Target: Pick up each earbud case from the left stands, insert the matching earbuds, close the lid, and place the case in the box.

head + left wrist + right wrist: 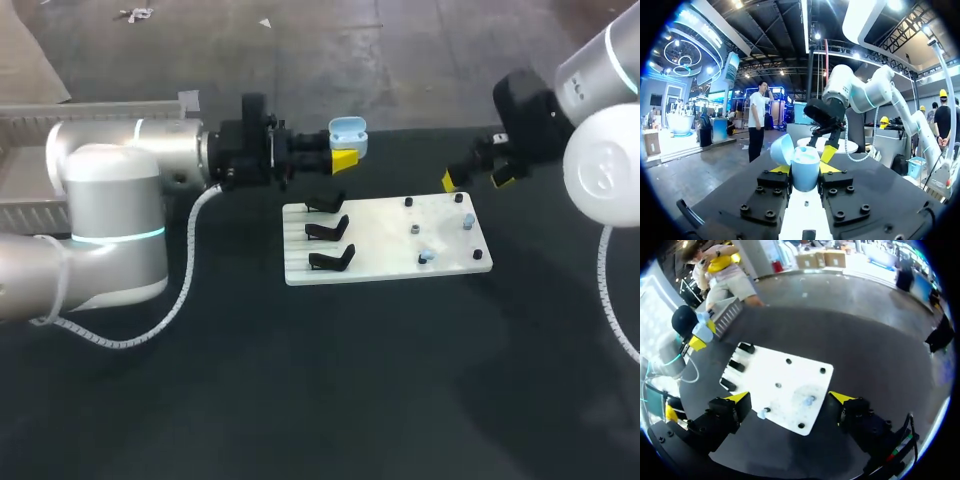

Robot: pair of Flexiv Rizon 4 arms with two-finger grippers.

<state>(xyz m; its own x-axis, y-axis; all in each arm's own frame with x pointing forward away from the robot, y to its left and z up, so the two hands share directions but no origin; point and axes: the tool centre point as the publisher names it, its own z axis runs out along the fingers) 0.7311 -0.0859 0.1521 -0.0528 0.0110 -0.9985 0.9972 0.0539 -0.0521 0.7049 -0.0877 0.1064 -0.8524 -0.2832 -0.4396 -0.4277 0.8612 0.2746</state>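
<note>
L claw (804, 172) is clamped on a pale-blue earbud case (805, 167), one yellow tip on each side, jaws only as wide as the case. The case sits upright w/ its lid (782, 150) hinged open and tipped back. In the head view the same L claw (345, 152) holds the case (348, 134) in the air just past the far edge of the white board (385, 262), above and a bit behind the top stand. L arm (110, 170) comes in level from the left side; behind it a grey box (90, 110) shows only in part. R claw (790, 399) is wide open w/ nothing between its fingers, and hangs by the far right corner of the board (767, 375). In the head view the R claw (476, 180) is off the board's far right corner, well apart from the L claw. Three black stands (327, 231) run in a column down the board's left side, all w/o cases. On the board's right half are dark pegs (408, 202) and two pale-blue earbuds (425, 257); from the R wrist one earbud (810, 400) lies between the R fingers' line and the board's centre. Board lies flat on the dark desk (300, 390).
</note>
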